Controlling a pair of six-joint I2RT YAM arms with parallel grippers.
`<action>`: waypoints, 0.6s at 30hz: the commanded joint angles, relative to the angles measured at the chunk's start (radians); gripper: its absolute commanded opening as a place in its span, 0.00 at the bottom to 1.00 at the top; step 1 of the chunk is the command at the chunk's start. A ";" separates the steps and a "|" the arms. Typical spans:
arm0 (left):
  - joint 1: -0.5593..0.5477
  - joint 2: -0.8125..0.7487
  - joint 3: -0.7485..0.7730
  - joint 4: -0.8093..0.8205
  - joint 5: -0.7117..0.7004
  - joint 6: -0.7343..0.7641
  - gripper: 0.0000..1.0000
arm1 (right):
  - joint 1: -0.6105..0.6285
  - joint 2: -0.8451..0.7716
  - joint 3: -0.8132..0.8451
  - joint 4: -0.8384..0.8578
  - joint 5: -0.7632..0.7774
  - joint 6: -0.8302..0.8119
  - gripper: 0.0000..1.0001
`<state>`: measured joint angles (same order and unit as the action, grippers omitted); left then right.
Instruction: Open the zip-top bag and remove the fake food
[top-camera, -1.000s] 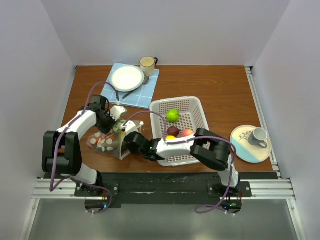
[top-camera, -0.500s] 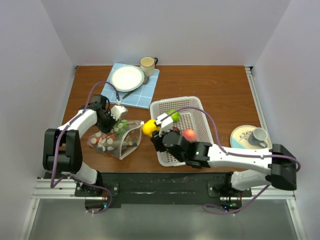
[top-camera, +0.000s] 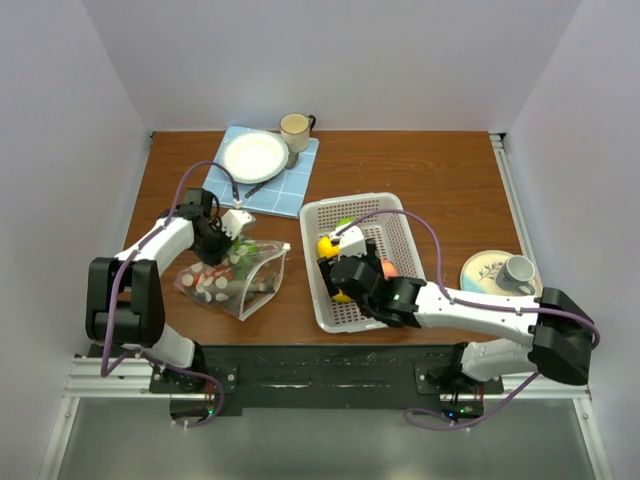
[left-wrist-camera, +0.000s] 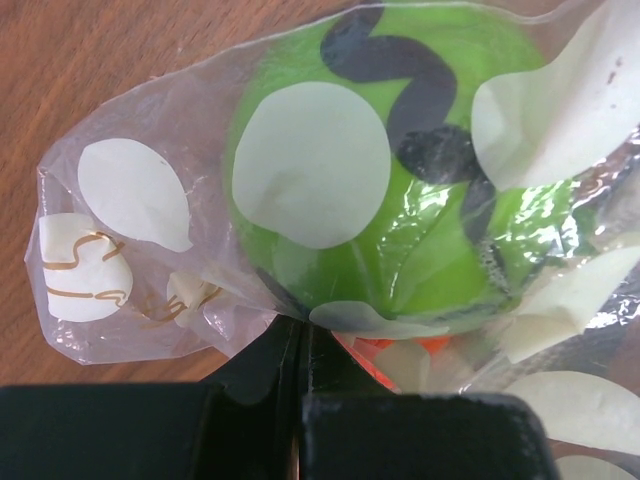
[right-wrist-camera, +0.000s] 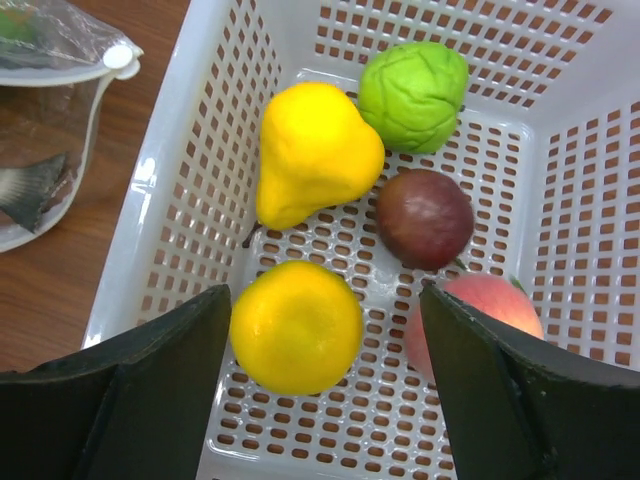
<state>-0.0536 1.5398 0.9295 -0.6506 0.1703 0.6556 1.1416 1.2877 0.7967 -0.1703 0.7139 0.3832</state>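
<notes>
Currently, the right gripper (right-wrist-camera: 325, 300) hangs over the near end of the white basket (right-wrist-camera: 175, 200), its jaws spread wide with nothing between them. Five pieces of fake food (right-wrist-camera: 300, 195) lie on the basket floor: a round orange-yellow fruit (right-wrist-camera: 297, 327) directly beneath the gripper, a peach (right-wrist-camera: 485, 310), a maroon fruit (right-wrist-camera: 425, 218), a yellow pear (right-wrist-camera: 320, 135) and, farthest, a bumpy green piece (right-wrist-camera: 413, 95). Left of the basket, the zip-top bag (top-camera: 235, 285) lies on the table (top-camera: 430, 170), mouth toward the basket. The left gripper (left-wrist-camera: 300, 345) is clamped on the bag's film; a green piece with black markings (left-wrist-camera: 420, 230) sits inside, pressed against the plastic. At the far edge, a white plate (top-camera: 254, 155) rests on a blue tiled mat (top-camera: 290, 195) beside a cream cup (top-camera: 295, 128).
</notes>
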 joint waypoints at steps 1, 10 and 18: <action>-0.002 0.000 0.034 0.002 0.017 -0.007 0.00 | 0.058 -0.021 0.071 0.075 -0.022 -0.096 0.70; -0.002 0.006 0.029 0.008 0.017 -0.008 0.00 | 0.211 0.274 0.205 0.207 -0.152 -0.161 0.52; -0.002 0.005 0.009 0.012 0.011 -0.005 0.00 | 0.208 0.562 0.349 0.399 -0.214 -0.257 0.51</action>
<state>-0.0536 1.5406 0.9295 -0.6498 0.1707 0.6548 1.3556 1.7744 1.0424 0.0696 0.5480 0.2058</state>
